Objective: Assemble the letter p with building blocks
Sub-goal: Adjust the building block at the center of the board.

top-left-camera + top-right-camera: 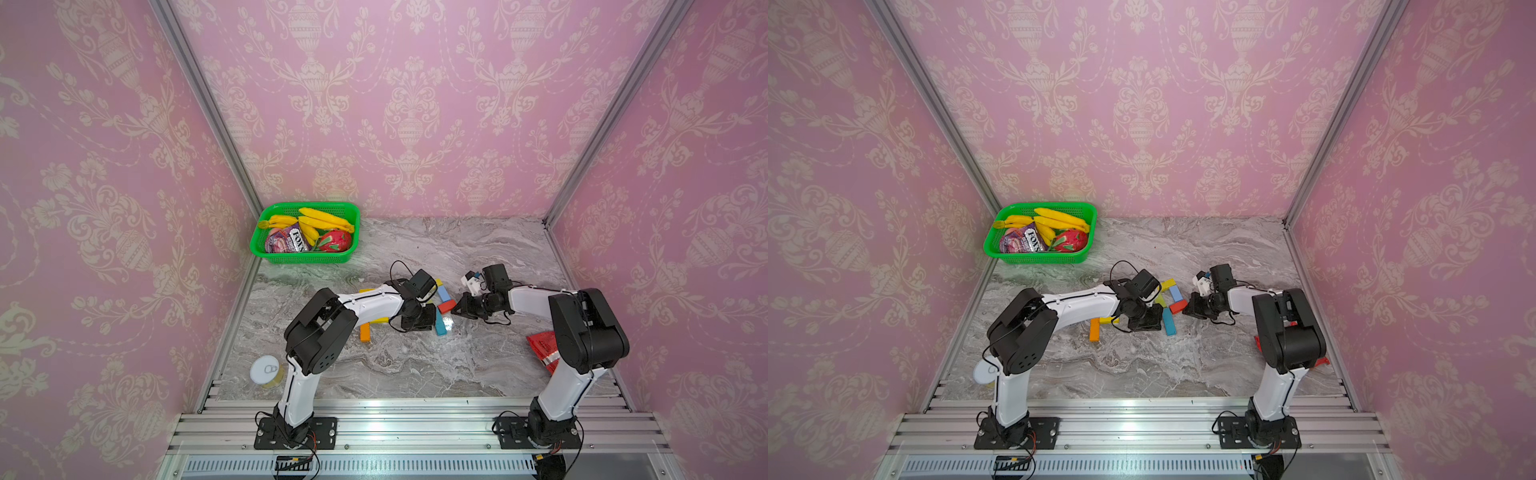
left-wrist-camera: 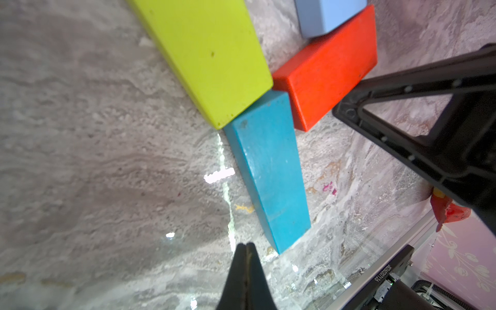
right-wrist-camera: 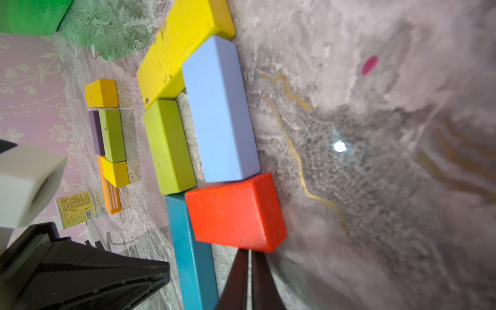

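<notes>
The building blocks (image 1: 444, 294) are matt painted bricks with softened edges, lying flat mid-worktop between the arms. A scuffed yellow bar (image 3: 185, 45), light blue brick (image 3: 220, 112), lime brick (image 3: 169, 147), red brick (image 3: 236, 212) and teal bar (image 3: 192, 255) touch one another in a loop with a stem.

The left claw (image 2: 245, 249) is pinched shut on nothing, just beside the teal bar's end. The right claw (image 3: 249, 257) is likewise closed and empty, its tips at the red brick's side.

The worktop (image 1: 1142, 365) is glossy, grey-veined marble pattern. It is walled by pink damask wallpaper (image 1: 415, 104) between aluminium posts (image 1: 199, 104).
</notes>
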Robot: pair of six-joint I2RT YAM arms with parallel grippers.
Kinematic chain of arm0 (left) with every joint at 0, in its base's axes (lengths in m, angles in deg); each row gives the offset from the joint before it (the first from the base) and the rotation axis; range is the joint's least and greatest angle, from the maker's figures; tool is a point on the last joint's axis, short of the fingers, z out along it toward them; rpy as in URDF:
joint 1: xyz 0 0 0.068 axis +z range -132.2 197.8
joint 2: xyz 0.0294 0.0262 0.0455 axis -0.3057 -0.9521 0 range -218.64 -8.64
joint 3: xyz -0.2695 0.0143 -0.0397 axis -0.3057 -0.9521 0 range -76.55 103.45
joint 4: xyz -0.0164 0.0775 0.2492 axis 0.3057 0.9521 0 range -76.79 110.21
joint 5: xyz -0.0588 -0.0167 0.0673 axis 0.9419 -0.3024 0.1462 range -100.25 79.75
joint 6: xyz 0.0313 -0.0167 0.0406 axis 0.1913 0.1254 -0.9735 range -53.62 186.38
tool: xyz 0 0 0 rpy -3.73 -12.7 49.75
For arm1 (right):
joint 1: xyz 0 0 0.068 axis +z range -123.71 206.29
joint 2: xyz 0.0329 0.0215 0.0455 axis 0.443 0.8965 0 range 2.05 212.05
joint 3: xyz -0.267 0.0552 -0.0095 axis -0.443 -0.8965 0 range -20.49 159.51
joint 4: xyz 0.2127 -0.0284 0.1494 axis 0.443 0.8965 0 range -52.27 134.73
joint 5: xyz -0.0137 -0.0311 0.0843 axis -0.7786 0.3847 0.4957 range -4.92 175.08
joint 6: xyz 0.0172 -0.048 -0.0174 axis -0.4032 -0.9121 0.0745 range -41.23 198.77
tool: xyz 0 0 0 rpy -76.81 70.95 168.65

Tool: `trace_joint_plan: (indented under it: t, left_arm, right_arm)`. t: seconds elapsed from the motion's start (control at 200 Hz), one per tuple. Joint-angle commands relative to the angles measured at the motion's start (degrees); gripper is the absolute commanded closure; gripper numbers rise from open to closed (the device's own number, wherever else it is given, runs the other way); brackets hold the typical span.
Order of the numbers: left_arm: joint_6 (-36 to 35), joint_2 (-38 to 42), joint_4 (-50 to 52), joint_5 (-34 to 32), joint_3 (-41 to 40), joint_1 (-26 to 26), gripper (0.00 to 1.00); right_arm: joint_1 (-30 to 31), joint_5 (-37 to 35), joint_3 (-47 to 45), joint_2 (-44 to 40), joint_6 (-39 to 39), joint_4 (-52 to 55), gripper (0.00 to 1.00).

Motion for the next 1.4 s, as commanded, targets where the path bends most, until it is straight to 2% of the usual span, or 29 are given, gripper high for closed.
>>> trace_joint_plan:
  t: [0.0,0.325,0.715,0.95,1.396]
  left_arm:
    - [-1.62,-1.05,1.84,0.81,1.63,-0.42,1.00]
    - [-1.62,-0.73,1.86,0.40,1.45,-0.40,1.00]
    - [-2.46,-0.08,1.76,-0.85,1.63,0.68,1.00]
    - [-4.23,0.65,2.07,-1.80,2.41,2.99,1.00]
    - [-5.13,2.75,0.19,-1.55,0.43,4.62,1.00]
  right_arm:
    - [0.71,-1.38,0.45,2.75,0.10,1.49,0.91]
    - [1.07,-2.32,-0.22,1.13,-0.46,2.94,0.90]
    - [1.97,-2.55,-9.35,-10.61,-0.18,6.99,0.89]
    - [5.54,-2.32,-14.11,-16.85,2.69,7.40,0.88]
    - [11.00,-3.90,-14.73,-16.34,8.03,2.07,0.89]
